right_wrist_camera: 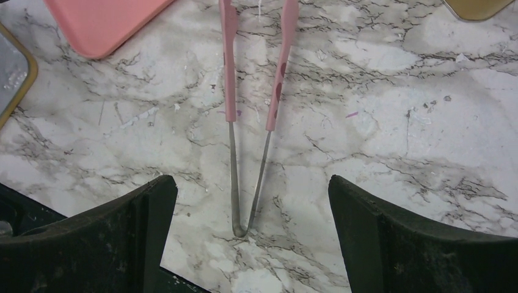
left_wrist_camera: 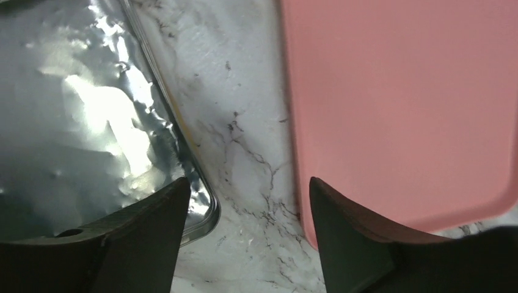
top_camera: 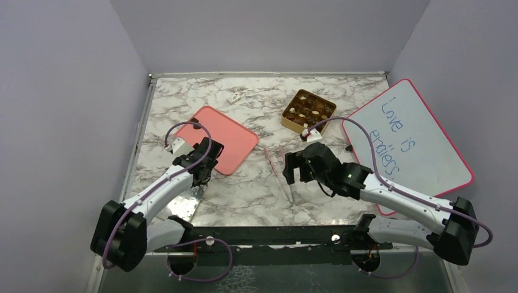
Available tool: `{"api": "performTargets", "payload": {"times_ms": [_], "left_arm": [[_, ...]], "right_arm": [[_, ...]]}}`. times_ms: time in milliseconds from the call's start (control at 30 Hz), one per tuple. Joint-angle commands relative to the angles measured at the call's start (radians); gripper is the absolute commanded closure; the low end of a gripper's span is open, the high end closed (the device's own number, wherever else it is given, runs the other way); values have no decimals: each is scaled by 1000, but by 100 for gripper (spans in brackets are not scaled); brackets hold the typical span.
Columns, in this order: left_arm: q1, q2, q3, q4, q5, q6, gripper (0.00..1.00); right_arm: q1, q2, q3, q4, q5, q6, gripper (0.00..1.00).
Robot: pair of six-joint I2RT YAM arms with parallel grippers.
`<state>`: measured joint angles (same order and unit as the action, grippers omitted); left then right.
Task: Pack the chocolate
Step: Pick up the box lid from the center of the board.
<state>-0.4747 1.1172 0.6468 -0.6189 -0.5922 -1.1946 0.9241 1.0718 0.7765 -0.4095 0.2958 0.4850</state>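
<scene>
The chocolate [top_camera: 305, 113], small brown and tan pieces, sits in the compartments of the square gold box [top_camera: 287, 117] at the back middle. My left gripper [top_camera: 203, 168] is open and empty, low over the marble between a pink tray [top_camera: 229, 135] and a foil lid [top_camera: 186, 206]; in the left wrist view [left_wrist_camera: 247, 201] the tray [left_wrist_camera: 397, 104] is on the right and the lid [left_wrist_camera: 79, 122] on the left. My right gripper [top_camera: 293, 168] is open and empty, well above the pink tweezers [top_camera: 276, 163], which lie flat on the table in the right wrist view [right_wrist_camera: 253, 116].
A whiteboard [top_camera: 409, 143] with a pink frame and writing lies at the right. A small white scrap [top_camera: 233, 97] lies at the back. Grey walls close in on three sides. A corner of the gold box [right_wrist_camera: 476, 7] shows at the top right of the right wrist view.
</scene>
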Motion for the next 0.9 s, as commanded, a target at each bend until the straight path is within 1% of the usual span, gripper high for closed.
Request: {"api": "performTargets", "payload": {"times_ms": [0,33,67,100,133,267,533,867], "left_arm": [[28,61,21,-141,-20,-243,34],[33,69,16,-141,-20,-256,43],[37,75,12,-142,-20,-267,55],[42,83,9,-141,-23,-274,64],[47,91,7,-142,-23,-278,67],[60,120,6,-129,-24,-278,67],[74,152,-18,-42,-6,-254,66],[85,226,-24,-38,21,-292,66]], "right_arm": [[9,-32,-27,-26,64,-14,0],[9,-36,-32,-23,63,-15,0],[9,-39,-37,-21,62,-17,0],[9,-40,-43,-18,61,-19,0],[9,-39,-47,-16,61,-22,0],[9,-28,-48,-17,73,-29,0],[9,4,-51,3,49,-34,0],[9,20,-32,-9,76,-44,0]]}}
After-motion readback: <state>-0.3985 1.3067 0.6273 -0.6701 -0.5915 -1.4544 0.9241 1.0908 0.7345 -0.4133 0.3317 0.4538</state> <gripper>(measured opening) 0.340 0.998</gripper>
